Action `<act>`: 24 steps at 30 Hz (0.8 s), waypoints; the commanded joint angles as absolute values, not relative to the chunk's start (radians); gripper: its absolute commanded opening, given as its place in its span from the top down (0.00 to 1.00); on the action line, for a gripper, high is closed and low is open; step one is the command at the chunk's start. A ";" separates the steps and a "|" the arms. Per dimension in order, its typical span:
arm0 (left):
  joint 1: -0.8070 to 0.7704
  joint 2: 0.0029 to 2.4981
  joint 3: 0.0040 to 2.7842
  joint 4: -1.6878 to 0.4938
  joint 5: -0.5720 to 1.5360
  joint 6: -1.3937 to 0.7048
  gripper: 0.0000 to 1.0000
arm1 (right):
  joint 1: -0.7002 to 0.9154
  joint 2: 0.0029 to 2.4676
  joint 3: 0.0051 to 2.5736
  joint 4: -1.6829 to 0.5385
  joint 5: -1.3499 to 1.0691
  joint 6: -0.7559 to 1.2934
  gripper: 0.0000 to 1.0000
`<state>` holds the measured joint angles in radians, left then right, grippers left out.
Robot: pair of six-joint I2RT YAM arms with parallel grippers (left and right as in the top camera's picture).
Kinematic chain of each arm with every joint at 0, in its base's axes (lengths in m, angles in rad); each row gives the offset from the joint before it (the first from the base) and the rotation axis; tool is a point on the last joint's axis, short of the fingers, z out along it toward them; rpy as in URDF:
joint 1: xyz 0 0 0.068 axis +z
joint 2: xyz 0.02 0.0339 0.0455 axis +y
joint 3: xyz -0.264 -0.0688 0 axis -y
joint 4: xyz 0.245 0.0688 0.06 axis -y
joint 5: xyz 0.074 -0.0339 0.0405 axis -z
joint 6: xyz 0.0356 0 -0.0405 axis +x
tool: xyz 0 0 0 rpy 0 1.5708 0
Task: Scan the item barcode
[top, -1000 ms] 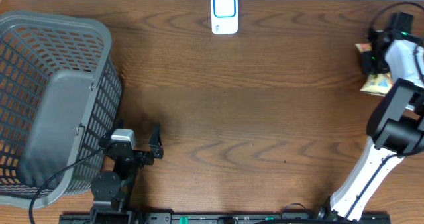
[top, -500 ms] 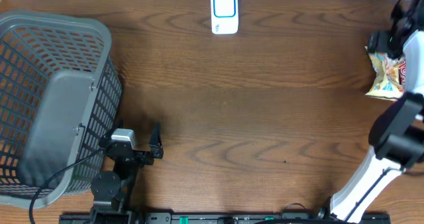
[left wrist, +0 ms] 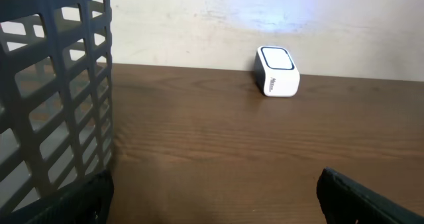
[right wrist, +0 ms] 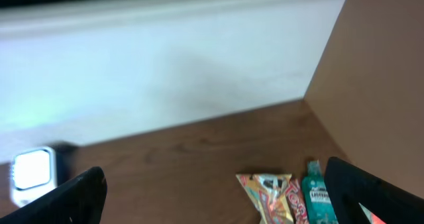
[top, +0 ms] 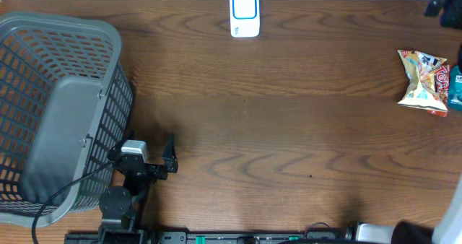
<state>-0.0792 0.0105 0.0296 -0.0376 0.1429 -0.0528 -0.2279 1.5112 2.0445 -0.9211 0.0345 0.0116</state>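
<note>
Nothing reads cleanly on my screens. The red packet [top: 422,81] carries bold white lettering that may start with T and O, but it is creased and too small for me to be sure. The white label on the teal bottle [right wrist: 317,196] and the grey line on the scanner [top: 245,13], under its blue-edged window, are print I can't make out.

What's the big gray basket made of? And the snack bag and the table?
The basket looks like matte gray plastic, molded in a grid of holes. The snack bag seems thin, shiny film or foil: wrinkled, brightly printed. The table looks like dark wood or a wood-look top, with wavy grain.
</note>
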 commanded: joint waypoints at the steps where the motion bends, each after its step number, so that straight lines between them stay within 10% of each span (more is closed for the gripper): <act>1: -0.074 0.005 0.004 -0.055 0.145 -0.058 0.02 | -0.221 1.413 2.051 -0.940 0.016 0.037 0.01; 24: -0.074 0.005 0.004 -0.055 0.145 -0.058 0.02 | -0.175 1.150 2.027 -1.196 0.012 0.048 0.01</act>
<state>-0.0792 0.0101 0.0296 -0.0376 0.1429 -0.0528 -0.2043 1.2003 2.0418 -1.1946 0.0204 0.0277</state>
